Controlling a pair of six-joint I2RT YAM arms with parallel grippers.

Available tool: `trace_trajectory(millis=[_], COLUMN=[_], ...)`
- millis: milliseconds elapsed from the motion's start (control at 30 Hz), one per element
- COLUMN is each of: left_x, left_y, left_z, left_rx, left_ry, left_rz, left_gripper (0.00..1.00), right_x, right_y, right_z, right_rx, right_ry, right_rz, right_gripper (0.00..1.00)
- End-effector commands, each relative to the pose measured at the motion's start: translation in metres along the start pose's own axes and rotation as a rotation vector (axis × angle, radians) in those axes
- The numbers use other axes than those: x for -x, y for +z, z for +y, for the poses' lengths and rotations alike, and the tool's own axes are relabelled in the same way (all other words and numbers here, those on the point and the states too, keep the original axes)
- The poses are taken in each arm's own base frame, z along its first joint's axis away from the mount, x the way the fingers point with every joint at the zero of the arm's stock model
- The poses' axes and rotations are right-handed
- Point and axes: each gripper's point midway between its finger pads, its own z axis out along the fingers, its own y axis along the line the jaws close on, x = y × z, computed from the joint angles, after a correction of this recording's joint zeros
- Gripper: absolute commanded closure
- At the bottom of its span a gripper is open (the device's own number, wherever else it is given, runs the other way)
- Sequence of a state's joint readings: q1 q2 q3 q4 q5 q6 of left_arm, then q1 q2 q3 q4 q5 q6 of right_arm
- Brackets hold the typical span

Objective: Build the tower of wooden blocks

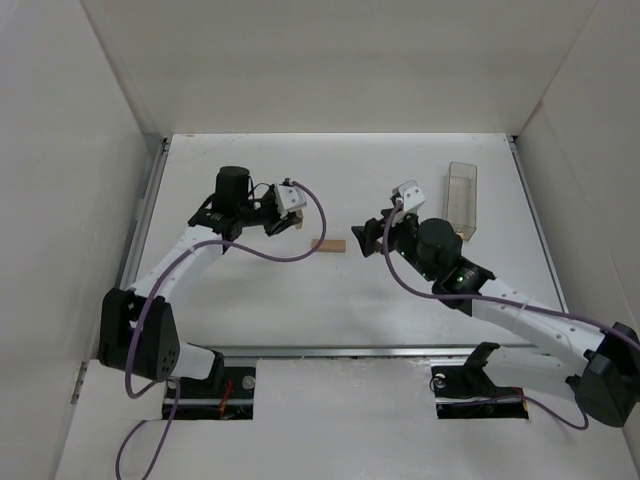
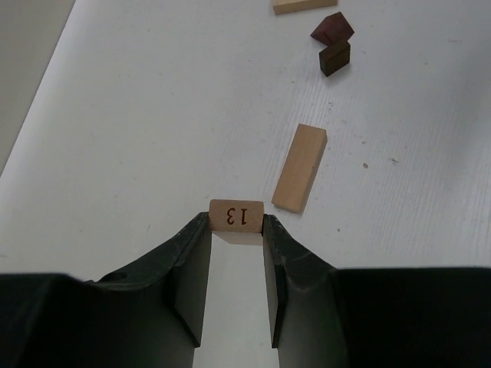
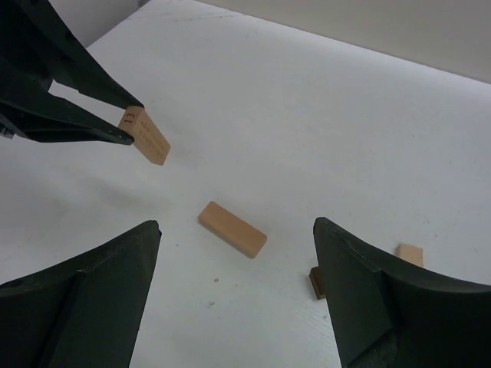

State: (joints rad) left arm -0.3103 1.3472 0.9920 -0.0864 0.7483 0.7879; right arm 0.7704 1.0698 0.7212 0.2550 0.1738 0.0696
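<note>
My left gripper (image 2: 236, 224) is shut on a light tan block marked 13 (image 2: 236, 215) and holds it above the table; it also shows in the top view (image 1: 290, 221). A tan bar (image 2: 300, 167) lies flat just beyond it, in the top view (image 1: 328, 245) between the two grippers. Farther on lie a dark roof-shaped piece (image 2: 332, 27), a dark cube (image 2: 335, 58) and another tan bar (image 2: 303, 5). My right gripper (image 3: 236, 225) is open and empty above the flat tan bar (image 3: 232, 228), with the held block (image 3: 146, 136) to its upper left. In the top view the right gripper (image 1: 368, 238) hides the dark pieces.
A clear plastic box (image 1: 461, 200) stands at the back right of the white table (image 1: 330, 300). White walls close in the sides and back. A dark piece (image 3: 315, 282) and a tan piece (image 3: 410, 254) lie by my right finger.
</note>
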Motion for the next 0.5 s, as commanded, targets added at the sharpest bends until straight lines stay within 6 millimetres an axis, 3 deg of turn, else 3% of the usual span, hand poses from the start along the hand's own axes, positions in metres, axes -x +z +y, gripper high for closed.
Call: trace_trajectory(millis=[0,100,133,167,233,267,333,367,467], left_x=[0.008,0.012,0.01,0.011,0.008,0.012,0.013,0.017,0.016], left_y=[0.007,0.006,0.007,0.007,0.008,0.01,0.011,0.01,0.01], left_z=[-0.006,-0.006,-0.007,-0.01,-0.008,-0.008,-0.009,-0.005,-0.006], left_rx=[-0.113,-0.118,-0.117,-0.115,-0.099,-0.099,-0.095,-0.083,-0.084], left_ry=[0.097,0.153,0.154,0.16,0.174,0.189,0.174,0.172,0.138], left_rz=[-0.133,-0.149,-0.15,-0.145,-0.124,-0.119,-0.103,-0.102,-0.1], left_gripper=[1.0,1.0,1.0,1.0,1.0,1.0,1.0,1.0,1.0], right_x=[-0.002,-0.002,0.01,-0.002,-0.006,0.016,0.007,0.019,0.01], right_y=[-0.003,0.012,0.018,0.03,0.039,0.048,0.061,0.066,0.076], right_z=[-0.009,-0.017,-0.016,-0.015,0.005,0.015,0.035,0.041,0.047], right_rx=[-0.051,-0.106,-0.102,-0.103,-0.009,0.038,0.125,0.151,0.179], right_ry=[0.074,0.201,0.228,0.246,0.287,0.305,0.337,0.339,0.344], right_rz=[0.0,0.047,0.071,0.132,0.221,0.204,0.274,0.27,0.315], right_gripper=[0.13,0.15,0.17,0.19,0.26,0.28,0.37,0.39,0.4])
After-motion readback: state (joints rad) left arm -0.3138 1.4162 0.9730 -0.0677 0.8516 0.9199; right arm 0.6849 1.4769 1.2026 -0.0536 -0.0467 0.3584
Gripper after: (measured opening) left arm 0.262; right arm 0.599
